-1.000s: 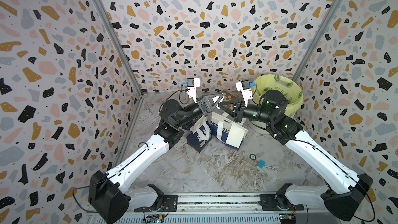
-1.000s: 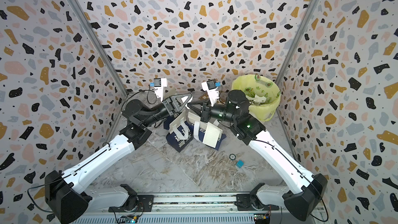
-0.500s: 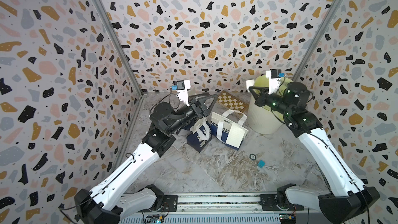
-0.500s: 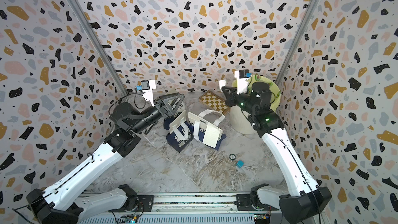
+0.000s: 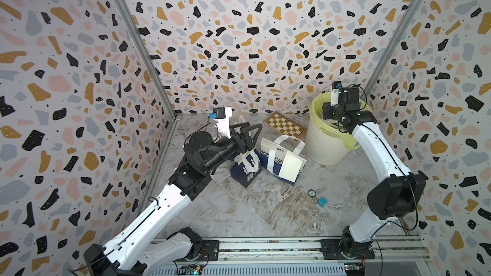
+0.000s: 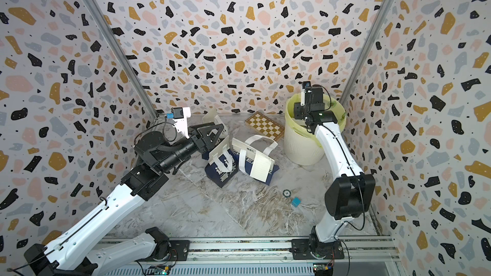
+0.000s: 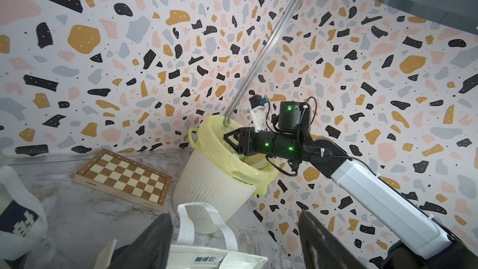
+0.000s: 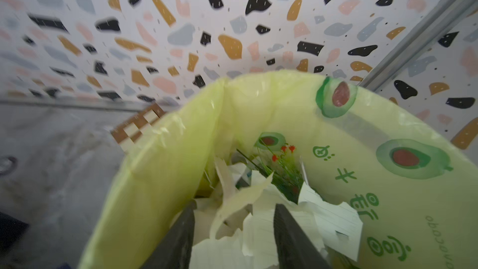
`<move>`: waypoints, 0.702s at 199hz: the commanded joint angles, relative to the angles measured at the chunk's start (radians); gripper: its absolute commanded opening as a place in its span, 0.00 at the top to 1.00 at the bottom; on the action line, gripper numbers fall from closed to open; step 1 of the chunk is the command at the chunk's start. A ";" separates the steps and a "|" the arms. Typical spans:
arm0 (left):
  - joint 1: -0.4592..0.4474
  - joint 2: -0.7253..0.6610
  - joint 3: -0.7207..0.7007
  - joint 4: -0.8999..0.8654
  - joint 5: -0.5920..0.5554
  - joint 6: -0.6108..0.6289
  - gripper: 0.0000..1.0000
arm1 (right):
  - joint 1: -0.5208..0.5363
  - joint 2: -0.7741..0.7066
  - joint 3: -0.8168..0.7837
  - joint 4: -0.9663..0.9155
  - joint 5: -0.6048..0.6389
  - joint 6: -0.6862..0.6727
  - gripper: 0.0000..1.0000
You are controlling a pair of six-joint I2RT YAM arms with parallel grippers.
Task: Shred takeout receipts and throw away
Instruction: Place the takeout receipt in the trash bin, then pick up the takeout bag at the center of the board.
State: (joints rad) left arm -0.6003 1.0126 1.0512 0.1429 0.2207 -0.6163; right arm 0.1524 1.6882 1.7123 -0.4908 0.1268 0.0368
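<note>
- Your right gripper [image 8: 232,239] is hovering, jaws spread, over the bin [image 8: 165,151]; torn receipt scraps [image 8: 333,218] are lying inside.
- Your left gripper [image 5: 251,131] is hanging spread above the bags [image 5: 244,171].

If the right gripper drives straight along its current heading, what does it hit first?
Likely the torn paper pieces heaped in the yellow-lined bin; the right gripper points down into it. Depth is unclear.

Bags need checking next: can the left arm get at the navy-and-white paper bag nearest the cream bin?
Probably yes: the left fingers are open and pointing over the top of that navy-and-white paper bag close by, with nothing visible between.
</note>
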 commanded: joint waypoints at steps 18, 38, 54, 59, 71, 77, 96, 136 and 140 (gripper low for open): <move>0.011 -0.030 -0.010 0.004 -0.017 0.039 0.23 | -0.001 -0.051 0.074 -0.089 0.063 -0.014 0.37; 0.013 -0.026 -0.011 0.000 -0.010 0.038 0.23 | -0.001 -0.078 0.068 -0.093 0.063 -0.014 0.35; 0.014 -0.020 -0.010 0.000 -0.001 0.039 0.23 | -0.001 -0.108 0.050 -0.092 0.059 -0.012 0.35; 0.014 -0.018 -0.008 0.000 0.000 0.038 0.23 | -0.001 -0.119 0.043 -0.091 0.056 -0.013 0.36; 0.014 -0.015 -0.008 0.002 0.004 0.038 0.23 | 0.000 -0.145 0.031 -0.086 0.039 -0.015 0.40; 0.014 -0.013 -0.007 0.003 0.007 0.037 0.23 | -0.001 -0.158 0.026 -0.082 0.028 -0.015 0.44; 0.014 -0.003 -0.003 0.003 0.014 0.041 0.24 | -0.002 -0.197 0.011 -0.071 0.005 -0.011 0.55; 0.014 0.012 0.000 -0.017 0.025 0.081 0.25 | -0.021 -0.291 -0.066 -0.035 -0.096 -0.007 0.91; 0.014 0.013 0.000 -0.021 0.026 0.090 0.25 | -0.023 -0.301 -0.075 -0.030 -0.110 -0.004 0.94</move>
State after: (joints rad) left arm -0.5903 1.0241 1.0492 0.1219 0.2272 -0.5777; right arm 0.1440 1.4525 1.6829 -0.5461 0.1043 0.0277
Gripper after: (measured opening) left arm 0.754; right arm 0.156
